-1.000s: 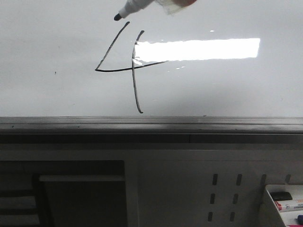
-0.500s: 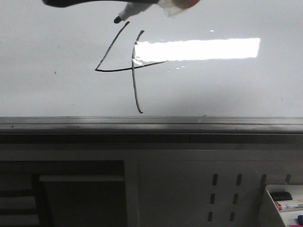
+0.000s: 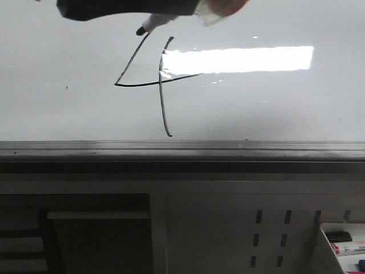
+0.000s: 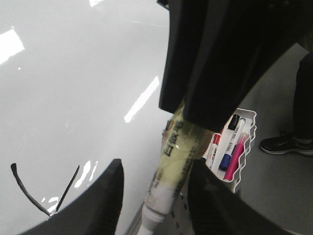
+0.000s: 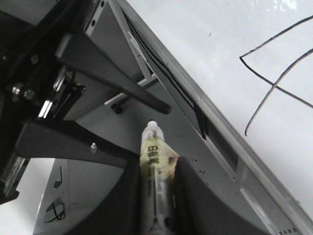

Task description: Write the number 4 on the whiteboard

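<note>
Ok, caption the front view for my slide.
Marker tip poised at the top of the finished number 4 on the whiteboard.

Glossy whiteboard [image 3: 274, 103], grey metal rail [image 3: 182, 149]

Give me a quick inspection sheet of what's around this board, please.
Surface: whiteboard, glossy with a bright glare; grey rail below.
Job's things: 4 drawn in thin black strokes; marker tip by the top of its slanted stroke.
Clutter: pen tray at lower right; tiny speck on the board.
Grippers: right gripper, jaws shut on the marker; left gripper, jaws open either side of it.
Cables: nothing seen.
Surroundings: perforated panel under the board; someone's shoe on the floor.
</note>
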